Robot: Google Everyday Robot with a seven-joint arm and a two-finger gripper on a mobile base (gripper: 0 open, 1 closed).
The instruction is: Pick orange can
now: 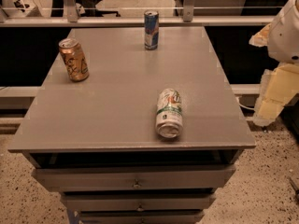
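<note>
We see the gripper [274,93] beside the table [117,111], cannot tell if it is wide or narrow, and the orange can [74,59] stands far to its left.

Grey table top [117,106] over drawers carries three cans, well apart.

- Orange can [73,59]: far left, upright.
- Slim blue-and-silver can [151,30]: far edge, centre, upright.
- White-and-green can [168,113]: near right, on its side, one end facing the near edge.

Gripper [274,94]: beyond the table's right edge, clear of all cans.

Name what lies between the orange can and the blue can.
Only bare tabletop between orange can and blue can, camera view; the hand hangs beyond the table's right edge.
</note>
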